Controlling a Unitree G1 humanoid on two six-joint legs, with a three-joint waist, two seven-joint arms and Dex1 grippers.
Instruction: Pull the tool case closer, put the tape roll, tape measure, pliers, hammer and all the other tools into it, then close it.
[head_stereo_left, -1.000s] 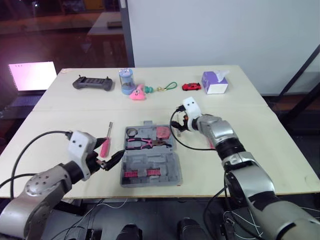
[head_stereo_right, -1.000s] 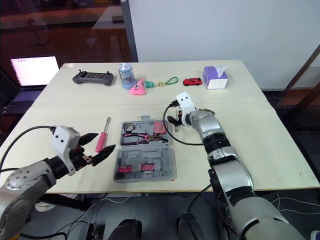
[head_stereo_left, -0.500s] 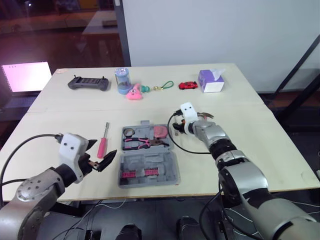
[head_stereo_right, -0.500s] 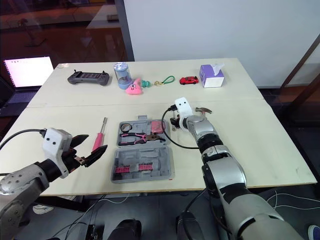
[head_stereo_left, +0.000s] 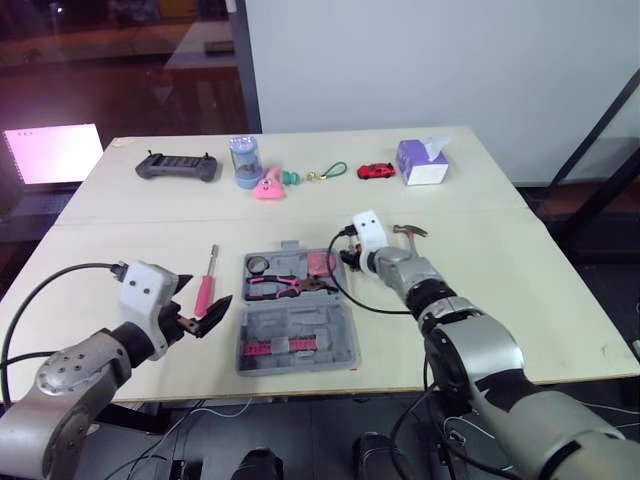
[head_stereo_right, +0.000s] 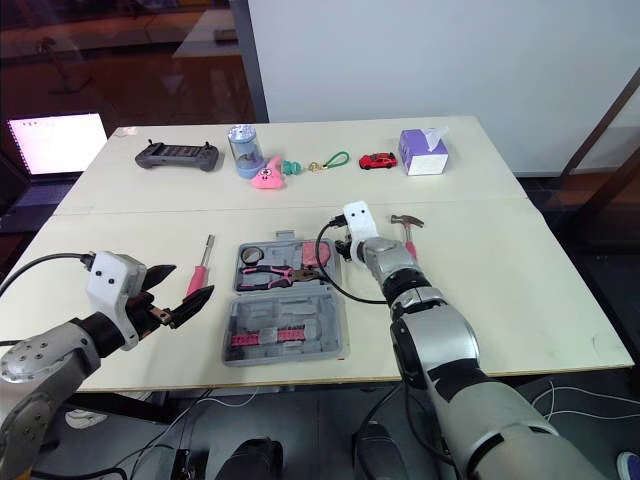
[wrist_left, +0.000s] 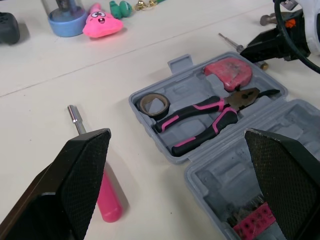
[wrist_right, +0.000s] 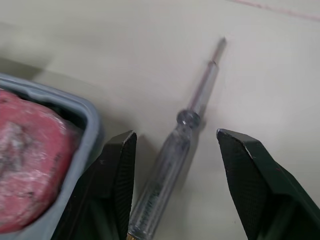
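Nearest, the left gripper (head_stereo_left: 207, 298) is spread wide and empty, left of the open tool case (head_stereo_left: 300, 322), with the pink-handled screwdriver (head_stereo_left: 208, 291) lying on the table just beyond its fingers. The case's far half holds the tape roll (head_stereo_left: 262, 264), pliers (head_stereo_left: 285, 287) and tape measure (head_stereo_left: 320, 263). At its far right corner the right gripper (wrist_right: 175, 134) is parted, its fingers either side of a clear-handled screwdriver (wrist_right: 167, 165) without gripping it. The hammer (head_stereo_left: 408, 231) lies further right.
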